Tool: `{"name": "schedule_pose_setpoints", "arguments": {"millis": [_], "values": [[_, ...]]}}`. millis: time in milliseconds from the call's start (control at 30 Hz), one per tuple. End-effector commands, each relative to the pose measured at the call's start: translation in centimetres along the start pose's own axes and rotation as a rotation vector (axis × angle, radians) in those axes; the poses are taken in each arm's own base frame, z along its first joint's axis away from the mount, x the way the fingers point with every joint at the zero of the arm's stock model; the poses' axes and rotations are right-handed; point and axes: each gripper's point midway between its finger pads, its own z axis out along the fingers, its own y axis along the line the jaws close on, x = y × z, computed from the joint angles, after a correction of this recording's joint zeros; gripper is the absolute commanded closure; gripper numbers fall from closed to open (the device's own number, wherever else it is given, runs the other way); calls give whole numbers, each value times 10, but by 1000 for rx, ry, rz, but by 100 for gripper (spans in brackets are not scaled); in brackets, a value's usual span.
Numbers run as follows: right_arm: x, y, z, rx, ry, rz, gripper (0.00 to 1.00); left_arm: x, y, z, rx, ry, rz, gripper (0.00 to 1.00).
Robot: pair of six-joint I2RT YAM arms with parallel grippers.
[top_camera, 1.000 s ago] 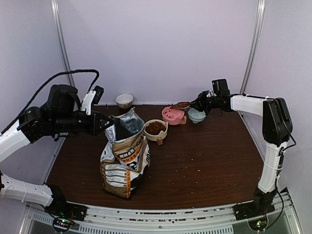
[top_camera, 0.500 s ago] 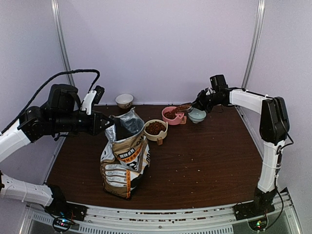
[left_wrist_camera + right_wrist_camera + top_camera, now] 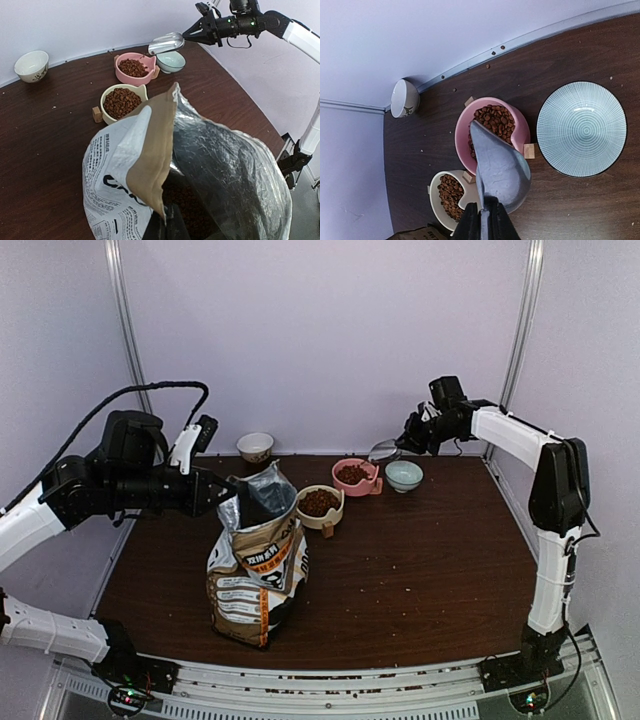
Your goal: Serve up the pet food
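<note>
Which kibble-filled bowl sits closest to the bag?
The cream bowl, right beside the bag's open top; the pink bowl, also filled, sits farther back, next to the empty blue bowl.

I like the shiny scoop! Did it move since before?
Yes. The scoop has tilted, still above the pink bowl. A second ago it was more level over that bowl.

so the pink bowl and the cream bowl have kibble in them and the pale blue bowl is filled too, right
Not the pale blue bowl: the right wrist view shows it empty, its striped inside bare. The pink bowl and the cream bowl do hold kibble.
</note>
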Motion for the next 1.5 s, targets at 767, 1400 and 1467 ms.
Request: {"name": "schedule_pose_setpoints", "arguments": {"millis": [767, 1400, 1467], "values": [[145, 147, -232, -384, 61, -697, 100, -65, -113, 26, 304, -122, 198, 100], [245, 74, -163, 229, 163, -755, 100, -13, -153, 59, 349, -9, 213, 100], [259, 51, -144, 335, 217, -756, 100, -1, -152, 67, 343, 6, 214, 100]]}}
